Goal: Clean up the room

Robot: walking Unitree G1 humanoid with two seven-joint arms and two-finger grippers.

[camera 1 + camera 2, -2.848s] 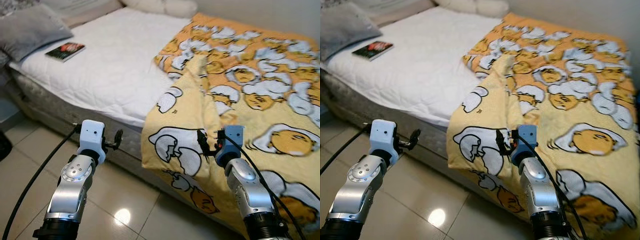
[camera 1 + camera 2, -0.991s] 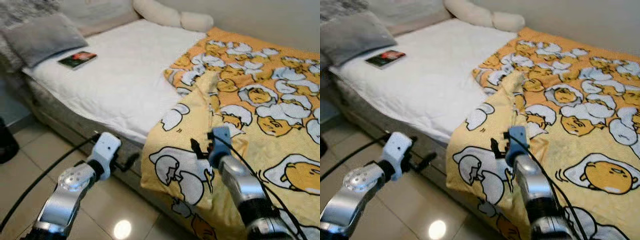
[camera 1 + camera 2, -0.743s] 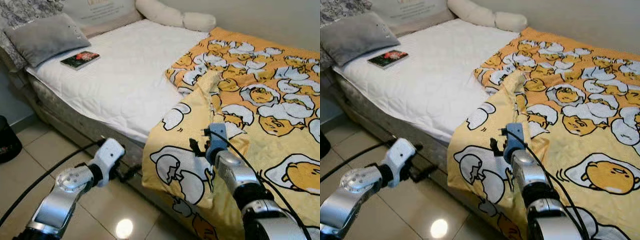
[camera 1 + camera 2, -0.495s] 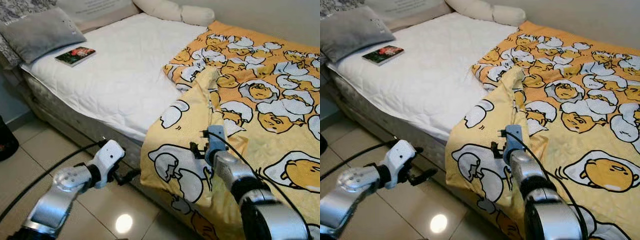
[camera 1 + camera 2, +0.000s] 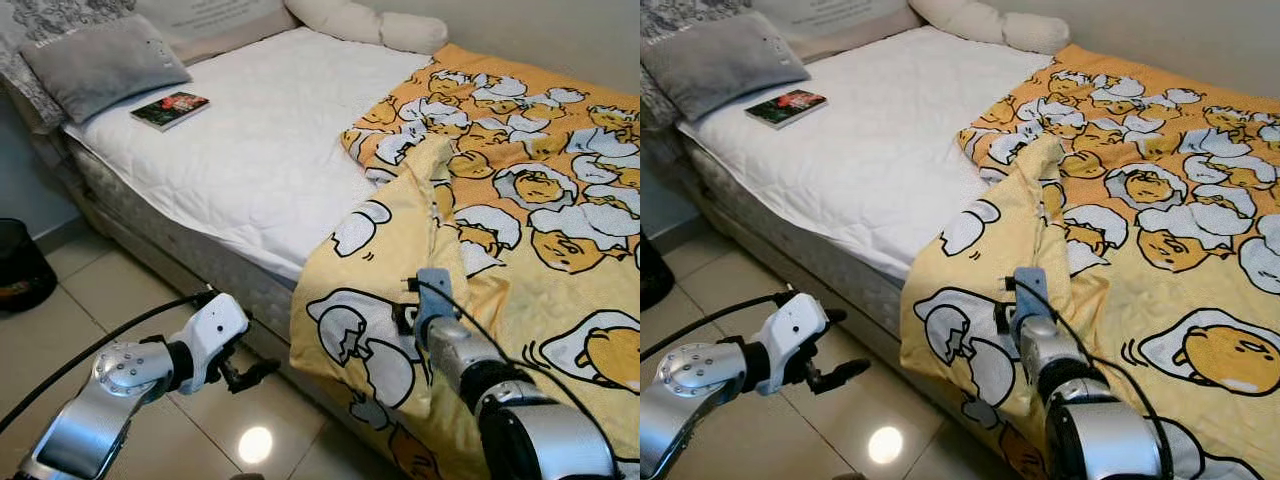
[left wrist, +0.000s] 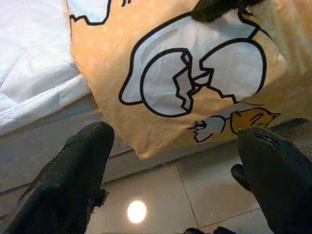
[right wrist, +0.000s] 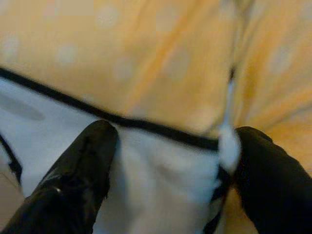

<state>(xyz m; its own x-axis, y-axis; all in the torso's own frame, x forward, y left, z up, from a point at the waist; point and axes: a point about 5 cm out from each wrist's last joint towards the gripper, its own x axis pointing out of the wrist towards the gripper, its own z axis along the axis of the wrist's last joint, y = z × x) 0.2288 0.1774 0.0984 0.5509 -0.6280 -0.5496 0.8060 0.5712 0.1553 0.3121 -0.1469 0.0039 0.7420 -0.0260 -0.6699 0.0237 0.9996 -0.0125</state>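
A yellow blanket printed with cartoon eggs covers the right half of the bed, and its folded corner hangs over the near edge toward the floor. My right gripper is pressed against the hanging fold. Its fingers stand apart and open, with cloth filling the space ahead of them. My left gripper is high over the tiles beside the bed frame, open and holding nothing. In the left wrist view the left gripper points at the blanket's corner from a short distance.
A bare white quilted mattress takes up the bed's left half, with a book and a grey pillow near its head. A long white pillow lies by the wall. A dark bin stands on the tiled floor at left.
The camera has shifted. My left gripper has moved sideways and turned toward the blanket's corner. My right gripper has moved down along the hanging fold.
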